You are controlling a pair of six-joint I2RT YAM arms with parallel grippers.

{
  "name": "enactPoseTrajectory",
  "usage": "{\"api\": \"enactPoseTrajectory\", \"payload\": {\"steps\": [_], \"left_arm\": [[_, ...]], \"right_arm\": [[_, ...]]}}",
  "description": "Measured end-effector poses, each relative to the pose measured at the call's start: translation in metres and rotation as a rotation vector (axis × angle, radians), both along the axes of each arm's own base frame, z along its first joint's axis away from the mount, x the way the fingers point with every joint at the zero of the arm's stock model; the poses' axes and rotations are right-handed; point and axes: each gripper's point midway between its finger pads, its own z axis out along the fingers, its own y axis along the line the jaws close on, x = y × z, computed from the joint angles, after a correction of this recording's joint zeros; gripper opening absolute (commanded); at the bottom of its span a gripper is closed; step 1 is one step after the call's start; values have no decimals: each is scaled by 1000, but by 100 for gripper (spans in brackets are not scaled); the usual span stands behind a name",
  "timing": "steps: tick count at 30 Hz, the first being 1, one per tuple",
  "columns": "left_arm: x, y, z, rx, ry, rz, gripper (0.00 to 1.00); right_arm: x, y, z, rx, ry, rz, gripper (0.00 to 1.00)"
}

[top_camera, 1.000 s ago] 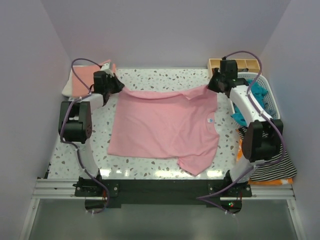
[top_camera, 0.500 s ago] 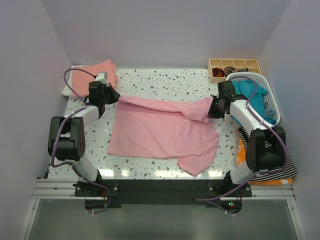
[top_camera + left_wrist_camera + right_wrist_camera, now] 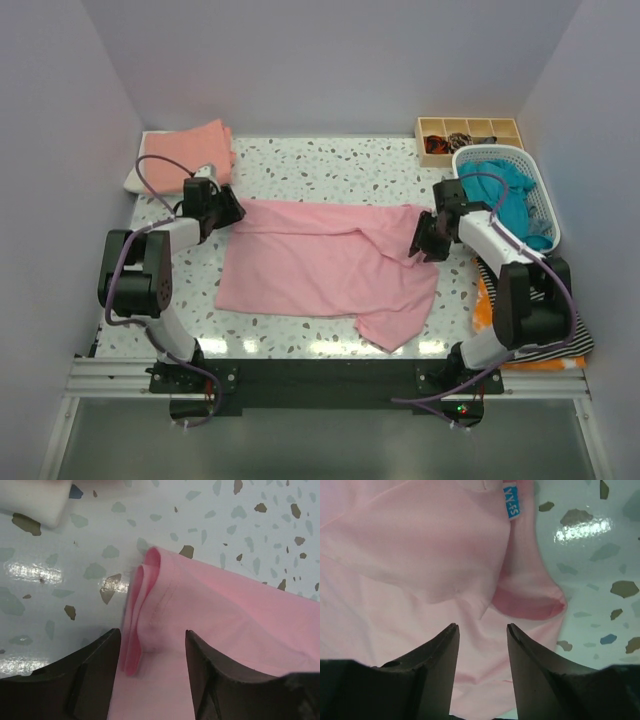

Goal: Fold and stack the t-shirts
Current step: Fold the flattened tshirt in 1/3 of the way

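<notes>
The light pink t-shirt (image 3: pixel 330 262) lies across the middle of the table, its far edge folded over toward the near side. My left gripper (image 3: pixel 230 210) hovers open over the shirt's far left corner (image 3: pixel 150 580), nothing between its fingers (image 3: pixel 95 675). My right gripper (image 3: pixel 421 238) stands open above the far right corner, where a sleeve opening (image 3: pixel 530 605) and a small blue tag (image 3: pixel 510 502) show. A folded salmon-orange t-shirt (image 3: pixel 192 150) rests on a white one (image 3: pixel 135 180) at the back left. A teal t-shirt (image 3: pixel 508 190) sits in the basket.
A white laundry basket (image 3: pixel 543 205) stands at the right with a wooden compartment tray (image 3: pixel 468 133) behind it. Striped and orange cloth (image 3: pixel 545 338) lies near the right arm's base. Speckled tabletop (image 3: pixel 330 165) shows beyond the pink shirt.
Both grippers carried the shirt's far edge toward the near side and lower, folding it over, then opened and let go of the corners.
</notes>
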Motion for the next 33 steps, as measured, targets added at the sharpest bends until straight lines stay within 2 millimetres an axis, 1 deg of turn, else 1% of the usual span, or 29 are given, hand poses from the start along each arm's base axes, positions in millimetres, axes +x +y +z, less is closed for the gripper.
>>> {"api": "enactPoseTrajectory", "payload": {"steps": [1,3,4,6,7,8,9,11,13,14,16,18,19,21,23,25,28,33], "left_arm": [[-2,2,-2,2,13,15,66],[-5,6,-5,13,31,35,69],[-8,8,-6,20,39,47,69],[-14,11,-2,26,40,66,69],[-14,11,4,23,27,69,69],[-12,10,13,17,6,71,69],[-10,9,22,10,-22,71,69],[-3,4,41,-13,-73,55,69],[8,-6,58,-40,-124,27,69],[15,-14,66,-55,-146,4,69],[30,-33,81,-85,-195,-50,69],[43,-52,86,-109,-225,-101,69],[46,-60,85,-120,-231,-125,69],[49,-72,75,-142,-219,-160,69],[48,-80,56,-163,-183,-185,68],[47,-83,37,-178,-141,-194,68],[43,-86,17,-189,-96,-205,68],[44,-89,10,-199,-91,-221,67]], "right_arm": [[-4,-1,1,-6,5,0,52],[-7,-5,10,-26,-20,-8,53],[-6,-9,20,-42,-58,-15,56],[0,-13,39,-60,-124,-28,57],[7,-16,52,-76,-170,-37,56],[15,-17,61,-81,-203,-42,57],[27,-20,73,-96,-251,-53,57],[50,-23,87,-118,-314,-66,57],[71,-26,93,-143,-344,-78,56],[87,-27,94,-158,-354,-86,55],[107,-28,87,-176,-348,-93,53],[121,-26,72,-178,-324,-92,51],[124,-26,64,-179,-306,-93,50],[122,-25,49,-180,-261,-97,48],[118,-25,41,-178,-230,-105,47],[116,-26,40,-176,-220,-119,47],[114,-28,42,-168,-215,-146,47],[102,-40,38,-154,-196,-214,47]]}}
